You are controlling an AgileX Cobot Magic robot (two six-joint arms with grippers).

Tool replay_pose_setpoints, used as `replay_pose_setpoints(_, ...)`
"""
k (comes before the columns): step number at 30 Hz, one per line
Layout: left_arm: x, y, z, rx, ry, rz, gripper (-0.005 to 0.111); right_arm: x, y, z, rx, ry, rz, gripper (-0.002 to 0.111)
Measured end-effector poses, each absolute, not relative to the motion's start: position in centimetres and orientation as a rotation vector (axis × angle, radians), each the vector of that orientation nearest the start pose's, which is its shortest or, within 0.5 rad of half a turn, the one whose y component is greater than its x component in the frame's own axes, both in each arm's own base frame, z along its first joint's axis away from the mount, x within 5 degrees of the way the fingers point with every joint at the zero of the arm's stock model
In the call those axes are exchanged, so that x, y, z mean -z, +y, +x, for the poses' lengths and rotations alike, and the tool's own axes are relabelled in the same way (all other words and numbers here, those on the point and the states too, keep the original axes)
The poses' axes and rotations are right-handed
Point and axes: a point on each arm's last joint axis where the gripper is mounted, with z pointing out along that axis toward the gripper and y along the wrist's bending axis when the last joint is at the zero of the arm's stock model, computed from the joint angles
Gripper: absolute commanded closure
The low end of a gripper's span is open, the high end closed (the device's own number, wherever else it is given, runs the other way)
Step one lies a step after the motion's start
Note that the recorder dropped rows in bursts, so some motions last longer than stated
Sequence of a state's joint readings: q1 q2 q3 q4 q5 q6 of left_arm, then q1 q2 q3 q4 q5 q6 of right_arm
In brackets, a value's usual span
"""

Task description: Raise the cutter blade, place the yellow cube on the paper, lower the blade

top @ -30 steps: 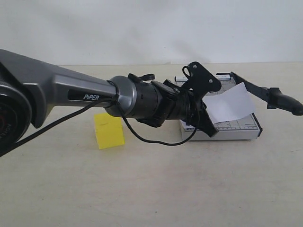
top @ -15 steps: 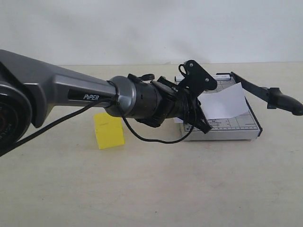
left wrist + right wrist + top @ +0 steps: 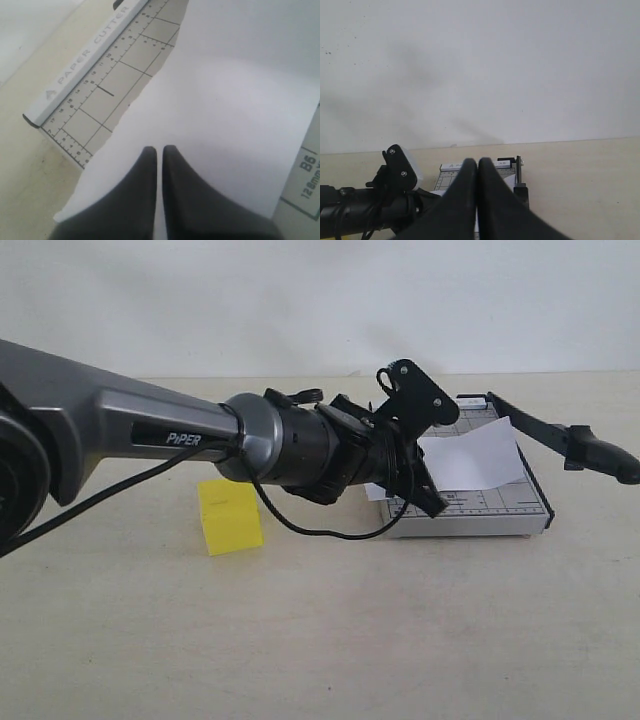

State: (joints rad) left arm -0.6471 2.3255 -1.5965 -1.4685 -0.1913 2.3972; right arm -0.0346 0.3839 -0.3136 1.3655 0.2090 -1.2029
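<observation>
Both pinched shut, empty: left gripper (image 3: 160, 149) poised over the paper (image 3: 470, 460) on the trimmer (image 3: 500, 512), right gripper (image 3: 478, 162) well back; cutter blade (image 3: 560, 430) stands raised; yellow cube (image 3: 230, 517) sits on the table (image 3: 300, 640) beside the left arm (image 3: 150, 430), so left's nearer

My beige table (image 3: 320, 640) carries two items directly: yellow cube (image 3: 230, 516) at left, grey paper trimmer (image 3: 500, 506) apart at right.

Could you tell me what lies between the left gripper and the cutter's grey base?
The white paper, spread over the grey base under the left gripper; left wrist view.
</observation>
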Motion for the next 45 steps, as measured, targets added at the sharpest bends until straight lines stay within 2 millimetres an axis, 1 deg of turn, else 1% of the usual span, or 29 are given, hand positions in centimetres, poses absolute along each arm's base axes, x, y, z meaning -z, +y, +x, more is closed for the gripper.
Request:
replay_pose_setpoints(12,-11.8,-29.3,41.6,-0.371,1.622,1.491,0.102,-28.9,1.7,9.2,-0.273,1.602,-0.020,0.109)
replay_pose_setpoints(18,-12.0,-29.4,41.7,-0.390,1.587,1.513,0.102,-28.9,1.7,9.2,-0.269,1.601,-0.016,0.109)
replay_pose_setpoints(22,-11.2,-29.8,42.1,-0.382,1.579,1.524,0.102,-28.9,1.7,9.2,-0.270,1.601,-0.014,0.109)
replay_pose_setpoints(29,-10.4,-30.1,42.4,-0.370,1.580,1.529,0.102,-28.9,1.6,9.2,-0.269,1.600,-0.012,0.109)
replay_pose_setpoints(45,-10.3,-30.7,42.0,-0.319,1.568,1.548,0.102,-28.9,1.6,9.3,-0.266,1.599,-0.009,0.109)
